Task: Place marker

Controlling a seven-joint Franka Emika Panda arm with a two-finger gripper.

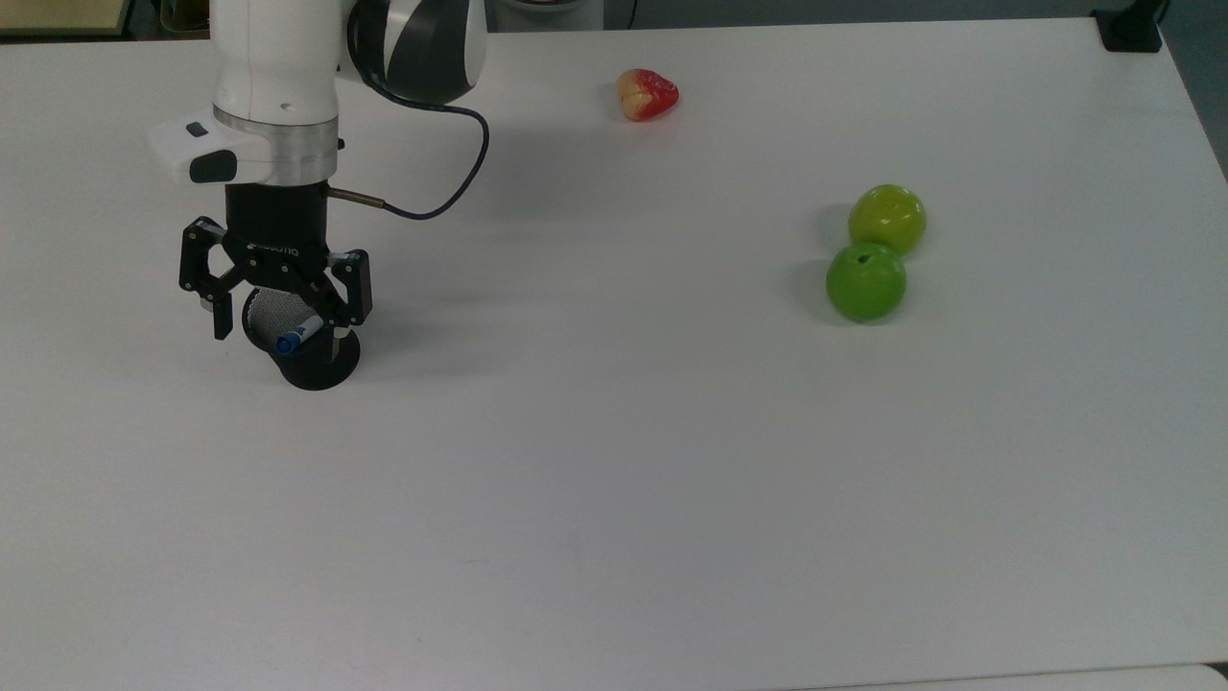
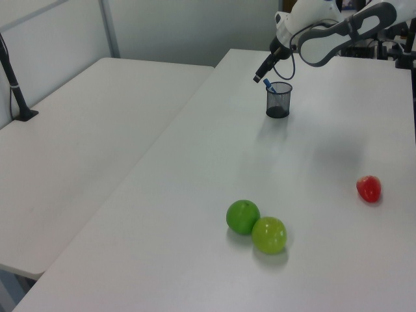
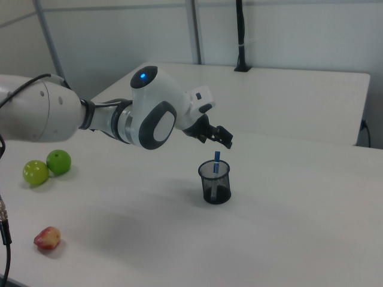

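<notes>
Marker [image 1: 298, 336] stands tilted inside the black mesh cup [image 1: 312, 357] at the left of the top view, blue end up, while the hand [image 1: 275, 319] hovers just above with fingers spread.

The marker [image 1: 298, 335], a slim white pen with a blue cap, stands inside the black mesh cup [image 1: 309, 357] at the left of the top view. It leans on the rim, its blue end [image 3: 217, 156] poking above it.
</notes>
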